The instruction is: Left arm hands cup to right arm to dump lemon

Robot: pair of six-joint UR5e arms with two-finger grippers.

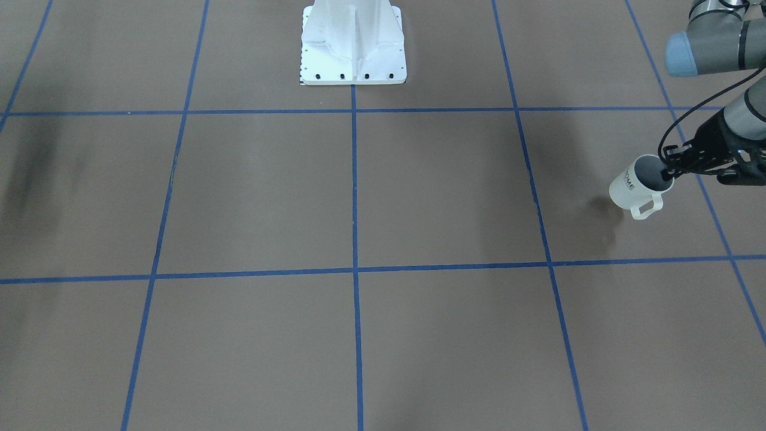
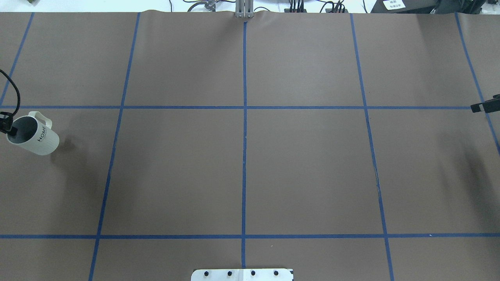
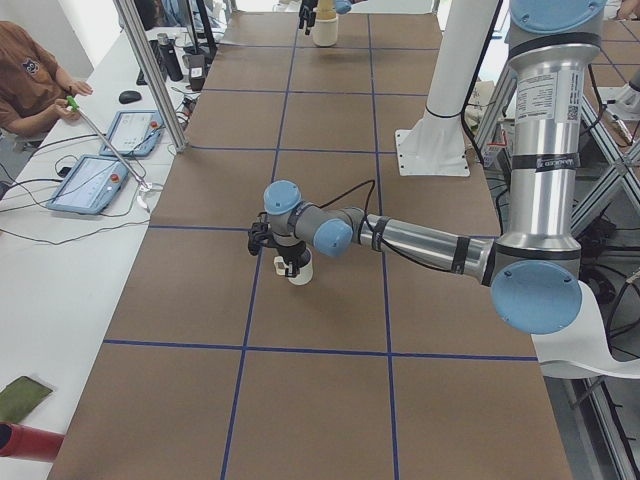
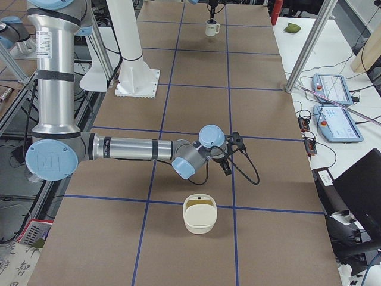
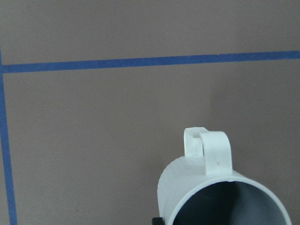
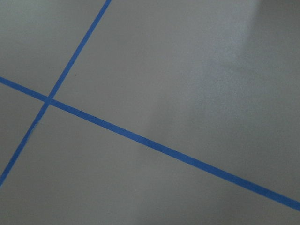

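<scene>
Because the cup (image 1: 635,188) must cross to the right arm (image 4: 131,148), the left fingers (image 1: 679,161) hold it clear of the bench (image 1: 419,197) at the robot's far left, tilted with its mouth toward them. They are clamped on the rim, one inside the wall and one outside, which leaves the handle (image 1: 646,208) and body free for a taker. No lemon shows in what is visible inside. The right fingers (image 2: 484,106) sit far off at the opposite edge; open or closed, I cannot tell.
</scene>
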